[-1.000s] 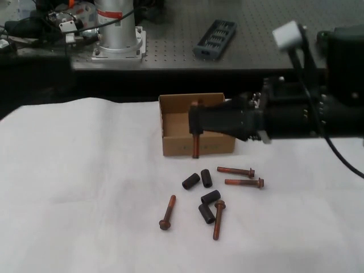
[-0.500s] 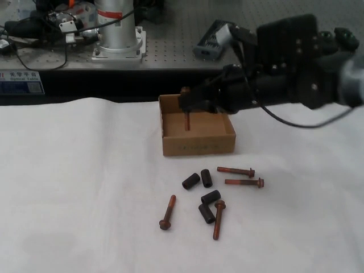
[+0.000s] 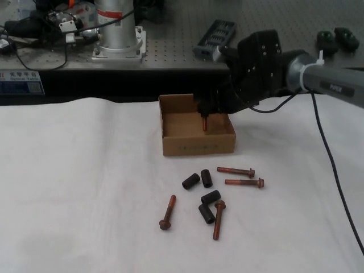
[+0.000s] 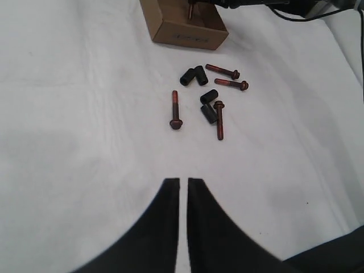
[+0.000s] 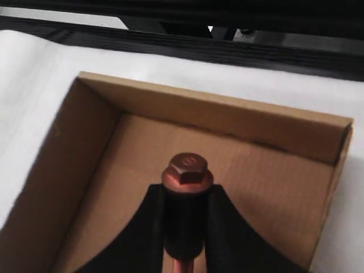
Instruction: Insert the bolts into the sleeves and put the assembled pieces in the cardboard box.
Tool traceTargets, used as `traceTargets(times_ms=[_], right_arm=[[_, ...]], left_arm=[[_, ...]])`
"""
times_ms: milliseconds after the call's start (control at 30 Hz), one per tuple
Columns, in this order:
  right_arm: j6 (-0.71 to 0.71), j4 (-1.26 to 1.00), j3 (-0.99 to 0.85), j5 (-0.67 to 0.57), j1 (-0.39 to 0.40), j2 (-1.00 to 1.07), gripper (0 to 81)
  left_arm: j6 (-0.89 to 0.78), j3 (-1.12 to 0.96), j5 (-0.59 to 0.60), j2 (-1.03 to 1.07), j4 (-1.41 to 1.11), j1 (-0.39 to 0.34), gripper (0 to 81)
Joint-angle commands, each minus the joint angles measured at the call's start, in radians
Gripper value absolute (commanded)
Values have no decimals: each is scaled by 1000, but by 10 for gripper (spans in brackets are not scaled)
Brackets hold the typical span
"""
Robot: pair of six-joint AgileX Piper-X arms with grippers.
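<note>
Held: copper-coloured hex-head bolt in black cylindrical sleeve (image 5: 186,172), long axis vertical, head up. Clamped in right gripper (image 3: 206,111). Hangs straight over inside of open brown cardboard box (image 3: 199,149), which sits toward tabletop far edge. Judged: release drops straight down. Left gripper (image 4: 183,190) closed, empty, at near edge, well apart.

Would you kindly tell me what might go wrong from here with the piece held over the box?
1. The right gripper holds the assembled piece upright over the cardboard box; released from there, it may bounce and come apart.
2. On the cloth, a loose sleeve lies close beside a loose bolt; grasping one may shove the other.
</note>
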Motion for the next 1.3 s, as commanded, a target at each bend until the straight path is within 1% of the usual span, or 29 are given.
traceTargets(times_ms=[0,33,67,133,200,233,267,333,533,700,900,1000,1100,1267], right_arm=[[-19,3,-20,1,-5,-9,11],[-36,3,-20,0,-5,-9,10],[-50,6,-20,0,-5,-9,49],[-51,8,-20,0,-5,-9,160],[-51,18,-24,0,-5,-9,301],[-51,33,-28,0,-5,-9,337],[-51,44,-28,0,-5,-9,351],[-51,66,-28,-2,-5,-9,340],[-51,115,-30,-73,-1,-24,340],[-70,165,-30,-104,8,-101,340],[-199,390,-10,-100,31,-247,339],[-222,435,66,-93,42,-327,339],[-222,436,187,-93,53,-421,339],[-222,377,474,-87,78,-637,330]], left_arm=[[12,-6,9,-8,-5,1,41],[12,-6,9,-8,-5,1,41],[12,-6,9,-8,-5,1,41],[12,-6,9,-8,-5,1,41],[12,-6,9,-8,-5,1,41],[12,-6,9,-8,-5,1,41],[12,-6,9,-8,-5,1,41],[12,-6,7,-8,-5,1,41],[14,-6,7,-8,-5,1,41],[14,-6,7,-8,-5,1,41],[39,-6,7,-8,-5,1,46],[39,-6,7,-8,-5,1,46],[39,-6,7,-8,-5,1,46],[74,-6,3,0,-5,1,46]])
